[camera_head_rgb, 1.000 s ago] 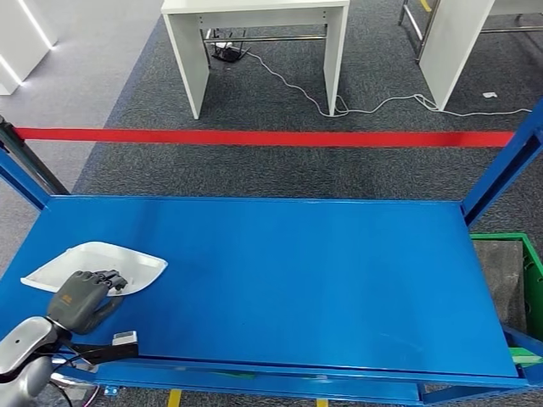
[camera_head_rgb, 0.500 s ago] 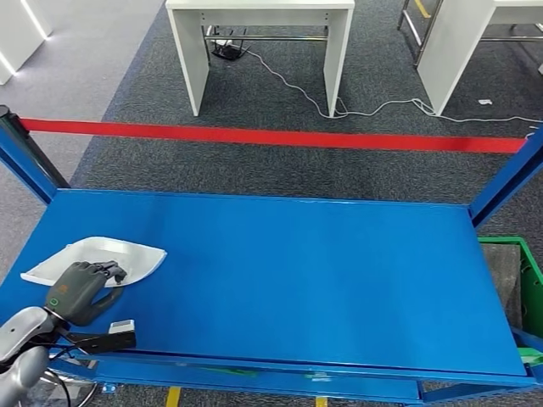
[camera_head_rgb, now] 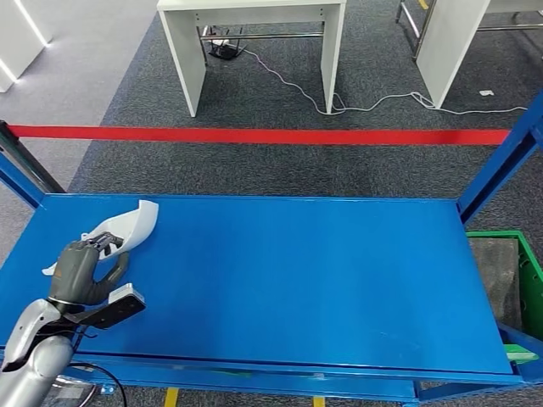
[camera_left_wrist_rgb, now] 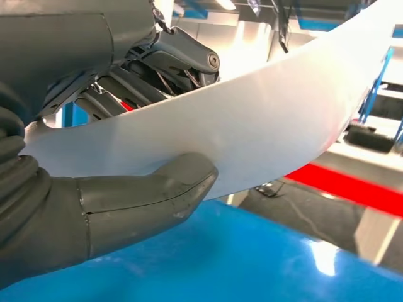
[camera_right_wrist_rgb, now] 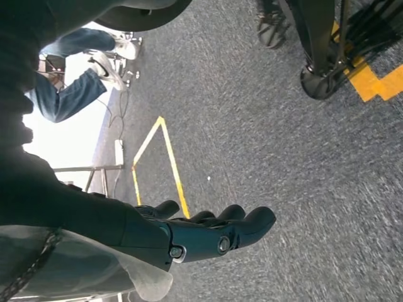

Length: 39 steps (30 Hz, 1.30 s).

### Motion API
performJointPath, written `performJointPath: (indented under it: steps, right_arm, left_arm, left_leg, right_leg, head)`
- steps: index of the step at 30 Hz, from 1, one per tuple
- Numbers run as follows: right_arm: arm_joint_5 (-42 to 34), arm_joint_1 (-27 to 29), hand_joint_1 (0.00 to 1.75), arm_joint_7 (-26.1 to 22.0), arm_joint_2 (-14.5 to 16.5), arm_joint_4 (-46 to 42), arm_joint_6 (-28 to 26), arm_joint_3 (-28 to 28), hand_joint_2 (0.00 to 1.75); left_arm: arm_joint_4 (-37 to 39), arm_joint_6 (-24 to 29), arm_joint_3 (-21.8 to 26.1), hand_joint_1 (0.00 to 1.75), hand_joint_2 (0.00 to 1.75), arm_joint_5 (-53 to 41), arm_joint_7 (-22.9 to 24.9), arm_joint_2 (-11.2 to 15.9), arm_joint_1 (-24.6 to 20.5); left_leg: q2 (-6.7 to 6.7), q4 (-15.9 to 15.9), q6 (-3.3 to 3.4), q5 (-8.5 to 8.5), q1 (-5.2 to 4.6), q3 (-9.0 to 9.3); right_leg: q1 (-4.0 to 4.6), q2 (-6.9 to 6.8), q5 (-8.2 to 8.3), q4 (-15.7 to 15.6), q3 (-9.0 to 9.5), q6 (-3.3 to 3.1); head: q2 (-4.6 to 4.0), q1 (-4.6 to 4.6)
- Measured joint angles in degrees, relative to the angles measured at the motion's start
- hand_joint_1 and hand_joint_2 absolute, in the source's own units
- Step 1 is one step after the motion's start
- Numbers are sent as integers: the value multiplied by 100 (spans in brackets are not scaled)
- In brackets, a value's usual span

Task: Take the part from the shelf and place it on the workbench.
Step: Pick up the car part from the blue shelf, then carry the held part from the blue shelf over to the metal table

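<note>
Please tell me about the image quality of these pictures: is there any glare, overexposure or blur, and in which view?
Head view: sharp and evenly lit, with soft sheen on the blue shelf. Left wrist view: the white part in the left hand is bright and nearly featureless, a glare patch lies on the shelf, the background is soft. Right wrist view: a washed-out bright area beyond the right hand, the carpet slightly blurred.

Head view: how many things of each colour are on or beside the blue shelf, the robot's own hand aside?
White: 1, the part, gripped by the left hand and lifted above the shelf.
Green: 1, the bin beside the shelf's right end.
Total: 2
</note>
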Motion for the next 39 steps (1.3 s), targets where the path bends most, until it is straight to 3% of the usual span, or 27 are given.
performJointPath:
  steps: [1, 2, 3, 5, 6, 7, 11, 13, 15, 16, 17, 18, 20, 22, 25, 27, 30, 31, 32, 33, 36, 37, 39]
  right_arm:
    - [6, 2, 0, -2, 1, 0, 2, -13, 175]
    - [17, 4, 0, 0, 4, 0, 3, -25, 175]
    - [32, 4, 0, 3, 9, 0, 4, -36, 175]
    - [69, 1, 0, 8, 22, 0, 6, -46, 175]
    - [88, -3, 0, 3, 26, 0, 10, -46, 175]
    - [101, -5, 0, -6, 29, 0, 14, -47, 175]
    - [130, -3, 0, -29, 30, 0, 23, -49, 175]
    - [135, -6, 0, -31, 31, 0, 22, -49, 175]
    - [143, -3, 0, -32, 35, 1, 24, -50, 175]
    - [151, 2, 0, -32, 37, 1, 24, -52, 175]
    - [161, 6, 0, -32, 38, 2, 23, -57, 175]
    - [171, 9, 0, -31, 38, 2, 23, -64, 175]
    - [182, 3, 0, -32, 38, 2, 20, -81, 175]
    - [182, -13, 0, -40, 40, 2, 16, -92, 175]
    - [184, -11, 0, -47, 46, 2, 11, -109, 175]
    - [186, -10, 0, -47, 56, 2, 5, -127, 175]
    - [187, -10, 0, -56, 64, 2, -9, -146, 175]
    - [188, -9, 0, -59, 66, 2, -14, -156, 175]
    - [190, -9, 0, -60, 68, 2, -19, -167, 175]
    - [192, -8, 0, -60, 73, 2, -22, -177, 175]
    - [199, -12, 0, -60, 102, 2, -35, -190, 175]
    - [202, -14, 0, -61, 111, 2, -42, -191, 175]
    - [211, -15, 0, -64, 120, 2, -59, -191, 175]
  left_arm:
    - [-49, 13, 52, 175, 175, 111, -44, -98, 11]
    - [-101, 32, 109, 175, 175, 225, -97, -185, 20]
    - [-163, 57, 178, 175, 175, 330, -149, -273, 25]
    - [-306, 73, 328, 175, 175, 548, -263, -422, 24]
    - [-384, 35, 399, 175, 175, 692, -341, -482, 22]
    - [-455, -23, 456, 175, 175, 845, -424, -534, 22]
    - [-726, -243, 611, 175, 175, 1290, -652, -728, 40]
    - [-825, -267, 660, 175, 175, 1391, -712, -815, 43]
    - [-899, -277, 700, 175, 175, 1508, -787, -912, 56]
    - [-934, -295, 718, 175, 175, 1587, -829, -965, 69]
    - [-977, -316, 736, 175, 175, 1678, -875, -1022, 85]
    - [-1026, -337, 758, 175, 175, 1766, -917, -1079, 101]
    - [-1142, -354, 805, 175, 175, 1885, -978, -1195, 122]
    - [-1238, -351, 841, 175, 175, 1922, -1002, -1277, 132]
    - [-1328, -350, 858, 175, 175, 1942, -1010, -1354, 157]
    - [-1386, -336, 873, 175, 175, 1966, -1022, -1386, 168]
    - [-1462, -242, 918, 175, 175, 2117, -1069, -1451, 206]
    - [-1492, -188, 933, 175, 175, 2176, -1091, -1492, 232]
    - [-1533, -129, 944, 175, 175, 2221, -1115, -1539, 257]
    - [-1582, -59, 950, 175, 175, 2251, -1143, -1589, 279]
    - [-1754, 189, 952, 175, 175, 2252, -1250, -1726, 342]
    - [-1807, 277, 953, 175, 175, 2240, -1284, -1768, 371]
    - [-1891, 447, 962, 175, 175, 2228, -1339, -1840, 445]
  left_leg:
    - [0, 217, 0, -32, 1, -106]
    - [0, 198, 9, 62, 1, -111]
    - [0, -47, 26, 256, 1, -15]
    - [-6, -832, 75, 688, -9, 311]
    - [-9, -1155, 97, 792, -19, 439]
    - [-12, -1336, 113, 820, -29, 501]
    - [-13, -1466, 204, 807, -19, 518]
    - [-2, -1495, 263, 825, -3, 533]
    - [4, -1492, 293, 819, -14, 529]
    - [4, -1491, 300, 816, -20, 531]
    - [2, -1489, 304, 813, -25, 536]
    - [-3, -1485, 302, 809, -26, 543]
    - [-11, -1467, 278, 788, -33, 555]
    - [-15, -1433, 230, 769, -56, 537]
    - [-14, -1421, 151, 766, -58, 518]
    - [-13, -1240, 84, 616, -44, 453]
    - [-11, -228, 1, 92, -15, 24]
    - [-11, 66, -13, -7, -7, -101]
    - [-11, 164, -17, 9, -2, -138]
    - [-11, 60, -13, 119, 2, -81]
    - [-15, -1030, 39, 647, -3, 441]
    - [-16, -1283, 63, 726, -12, 554]
    - [-19, -1396, 112, 742, -36, 581]
  right_leg:
    - [1, 2, -3, 1, 3, -2]
    - [2, 5, -7, 1, 10, 0]
    - [2, 9, -12, 2, 22, 4]
    - [11, 21, -29, 6, 40, 29]
    - [20, 28, -34, 12, 29, 51]
    - [28, 33, -34, 15, 9, 76]
    - [30, 20, -91, 67, -65, 200]
    - [27, 17, -364, 534, -293, 234]
    - [26, 15, -692, 1311, -671, 255]
    - [26, 15, -753, 1574, -808, 264]
    - [27, 14, -697, 1629, -849, 267]
    - [27, 13, -537, 1450, -778, 262]
    - [29, 0, -132, 677, -420, 234]
    - [35, -7, 29, 120, -144, 199]
    - [37, 0, 32, 16, -91, 134]
    - [15, -4, 56, -8, -77, 75]
    - [2, -10, 64, -15, -71, 35]
    - [2, -11, 65, -14, -70, 34]
    - [2, -11, 67, -12, -68, 33]
    - [2, -11, 67, -9, -65, 32]
    - [12, -2, 68, 4, -60, 56]
    - [21, 2, 76, 10, -72, 81]
    - [32, 6, 106, 12, -102, 146]
  head:
    - [0, 0]
    - [0, 0]
    - [0, 1]
    - [0, 1]
    - [0, 0]
    - [0, 2]
    - [0, 14]
    - [0, 21]
    - [0, 26]
    - [0, 23]
    - [0, 26]
    - [0, 26]
    - [0, 26]
    - [0, 18]
    - [0, 16]
    - [0, 5]
    - [0, -13]
    - [0, -11]
    - [0, -13]
    - [0, -12]
    - [0, -11]
    - [0, -10]
    - [0, -5]
